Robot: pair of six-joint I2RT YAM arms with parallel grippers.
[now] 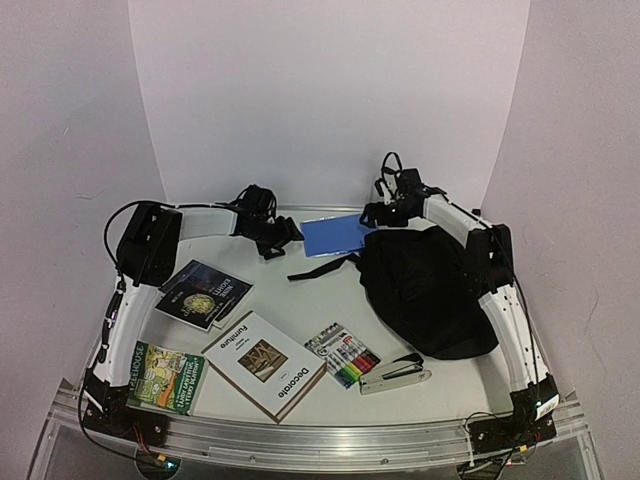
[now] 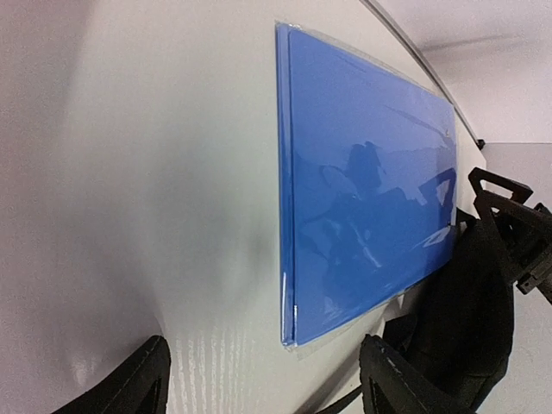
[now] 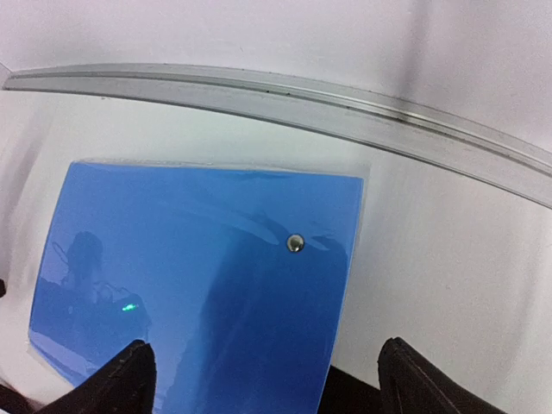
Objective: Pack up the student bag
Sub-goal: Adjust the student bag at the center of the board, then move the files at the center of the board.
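Observation:
The student bag (image 1: 425,285), a large black backpack, lies on the right half of the table with a strap trailing left. A blue plastic folder (image 1: 335,235) lies flat behind it. My left gripper (image 1: 287,236) is open and empty just left of the folder. The left wrist view shows the folder (image 2: 362,216) ahead of the open gripper (image 2: 263,388) and the bag (image 2: 466,328) at the right. My right gripper (image 1: 385,212) is open and empty above the folder's right end, over the bag's top edge. In the right wrist view the folder (image 3: 198,285) lies under the open gripper (image 3: 276,384).
At the front left lie a dark book (image 1: 203,293), a white book (image 1: 265,365) and a green book (image 1: 167,377). A pack of markers (image 1: 342,355) and a stapler (image 1: 395,375) lie front centre. A metal rail (image 3: 345,103) runs along the back edge.

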